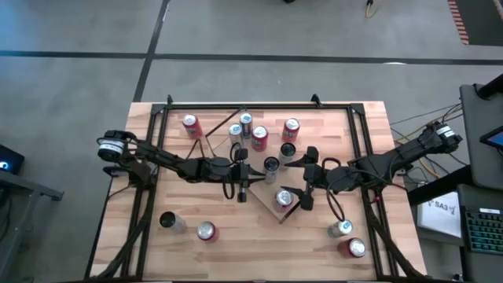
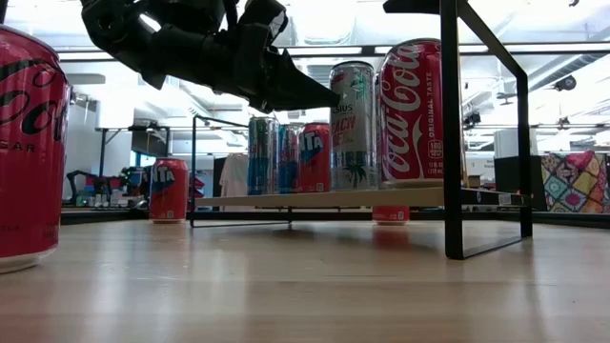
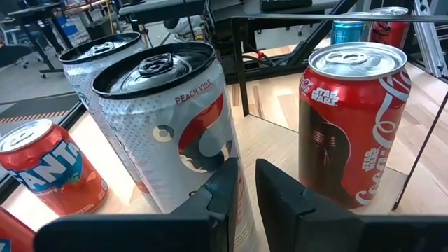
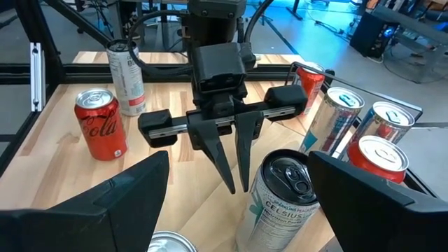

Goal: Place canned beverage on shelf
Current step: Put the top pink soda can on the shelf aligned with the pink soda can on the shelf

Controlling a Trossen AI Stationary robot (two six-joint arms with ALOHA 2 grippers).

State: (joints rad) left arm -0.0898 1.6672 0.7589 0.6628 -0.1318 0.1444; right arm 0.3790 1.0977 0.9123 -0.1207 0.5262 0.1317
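Observation:
The shelf is a light-wood board raised on a black frame, and several cans stand upright on it. Nearest my left gripper is a white Celsius can with a black top, also seen from the other side. A second such can stands behind it, a Fanta can to one side and a Star Wars Coca-Cola can to the other. My left gripper is shut and points at the white can's upper side. My right gripper hovers open opposite, holding nothing. My left gripper's shut fingertips stand level right beside the white Celsius can's side wall, just below its rim. I cannot tell whether they touch it. The can stands upright on the shelf.
Loose cans stand on the tabletop: one far left, two near left, two near right. A black frame runs round the table. A large Coca-Cola can stands close to the low camera.

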